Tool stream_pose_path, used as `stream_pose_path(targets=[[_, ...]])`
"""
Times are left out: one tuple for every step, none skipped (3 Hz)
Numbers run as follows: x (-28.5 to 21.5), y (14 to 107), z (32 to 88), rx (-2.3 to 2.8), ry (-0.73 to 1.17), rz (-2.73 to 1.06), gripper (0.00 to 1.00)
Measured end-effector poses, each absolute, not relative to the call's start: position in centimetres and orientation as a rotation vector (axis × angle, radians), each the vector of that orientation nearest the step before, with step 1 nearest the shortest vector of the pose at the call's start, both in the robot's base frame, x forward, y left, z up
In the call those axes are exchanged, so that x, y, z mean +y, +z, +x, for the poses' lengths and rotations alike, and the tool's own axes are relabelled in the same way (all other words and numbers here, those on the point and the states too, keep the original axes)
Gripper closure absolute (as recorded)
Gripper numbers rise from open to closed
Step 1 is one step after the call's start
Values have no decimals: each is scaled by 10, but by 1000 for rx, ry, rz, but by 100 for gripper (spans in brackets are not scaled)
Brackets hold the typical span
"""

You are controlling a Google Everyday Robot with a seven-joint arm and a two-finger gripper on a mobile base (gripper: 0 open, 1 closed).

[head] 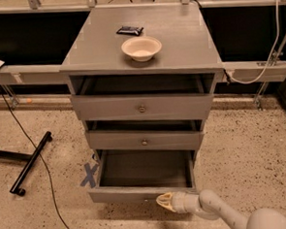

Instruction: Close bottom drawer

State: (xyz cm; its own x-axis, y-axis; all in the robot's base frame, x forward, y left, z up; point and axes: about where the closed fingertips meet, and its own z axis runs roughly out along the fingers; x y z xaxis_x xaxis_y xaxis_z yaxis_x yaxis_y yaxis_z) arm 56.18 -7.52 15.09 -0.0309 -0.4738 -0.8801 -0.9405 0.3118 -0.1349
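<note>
The grey wooden cabinet (pixel 139 58) has three drawers. The bottom drawer (pixel 143 190) is pulled out, showing its grey plank floor (pixel 144 170); its low front panel faces me. My gripper (pixel 164 201) is at the front panel, just right of its middle, with its pale tips against the panel's lower edge. The knob is just left of the gripper's tips. The middle drawer (pixel 144 139) and the top drawer (pixel 141 107) stand slightly ajar.
A cream bowl (pixel 141 48) and a small dark packet (pixel 129 30) lie on the cabinet top. A blue X of tape (pixel 90 174) marks the speckled floor at the left. A black stand leg (pixel 32 162) and a cable (pixel 44 166) lie further left.
</note>
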Motion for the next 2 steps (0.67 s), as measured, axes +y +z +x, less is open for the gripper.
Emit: stream_pose_path(targets=[[-69,158,589,1631,630,-1294,100],[-70,160,615,1625,625,-1277,100]])
